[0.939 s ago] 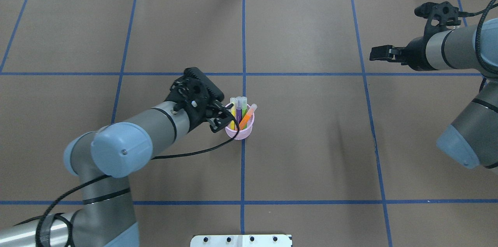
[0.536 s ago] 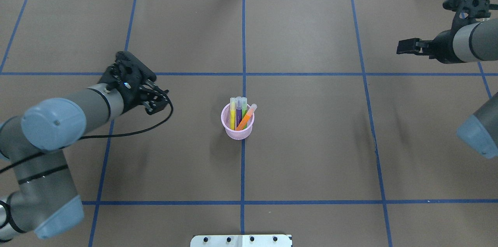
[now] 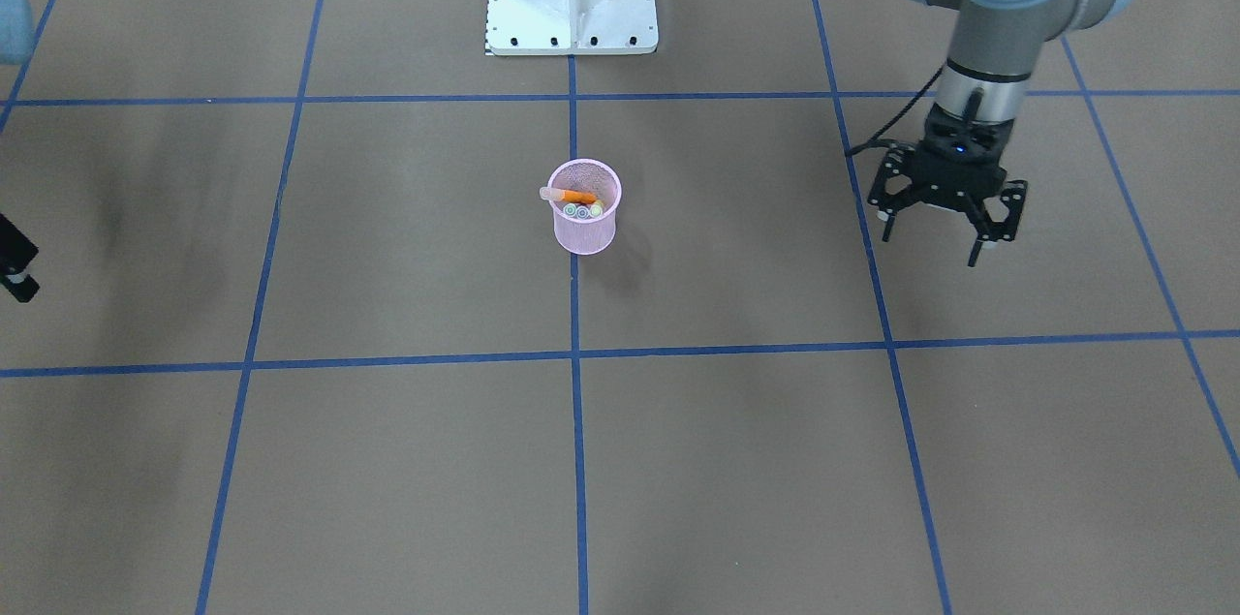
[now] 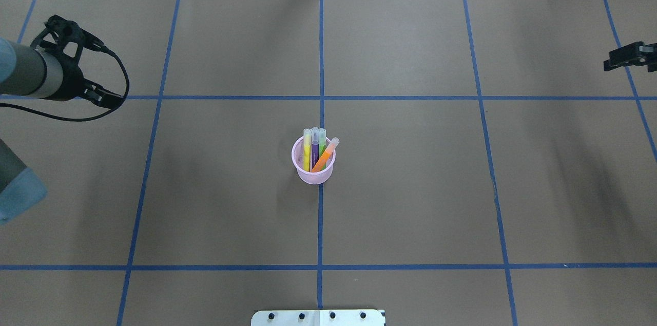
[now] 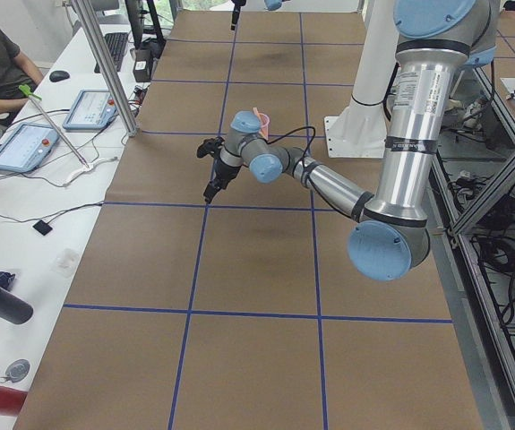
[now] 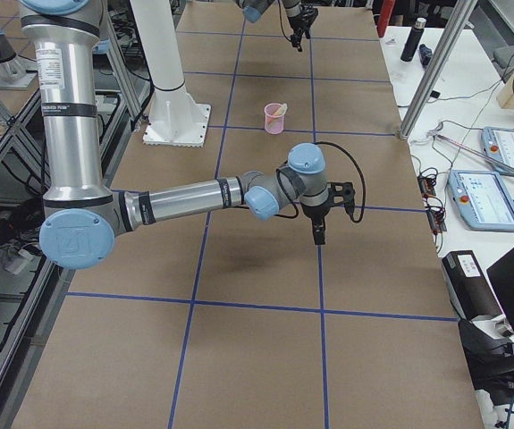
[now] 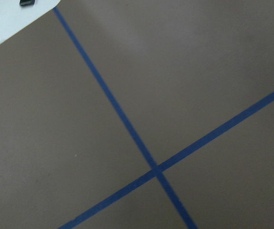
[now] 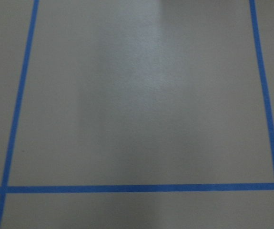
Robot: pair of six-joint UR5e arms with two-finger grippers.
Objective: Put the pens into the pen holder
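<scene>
And there's the pen holder [image 4: 313,168], the little pink cup, standing upright at the middle of the table [image 4: 410,203], planted right on the centre blue tape line [image 4: 320,59]. All four pens are inside it! The yellow pen [image 4: 307,151], the purple pen [image 4: 314,149] and the green pen [image 4: 322,143] stand side by side, pale caps up, resting against the far side of the cup. The orange pen [image 4: 324,157] leans at a slant across them, its cap poking out over the rim toward the robot's right. No pen lies on the brown surface in any view. Over on the robot's left, the left gripper [image 3: 935,242] hangs above the table, well apart from the cup, fingers pointing down and spread wide with nothing between them. A black cable loops off its wrist. On the far right edge of the overhead view, the right gripper [image 4: 614,61] only just pokes into view, also well away from the cup. It shows as a dark bar, but its jaws stand wide open. Both wrist cameras see only brown table and blue tape, save for a white surface in the corner of the left one.
</scene>
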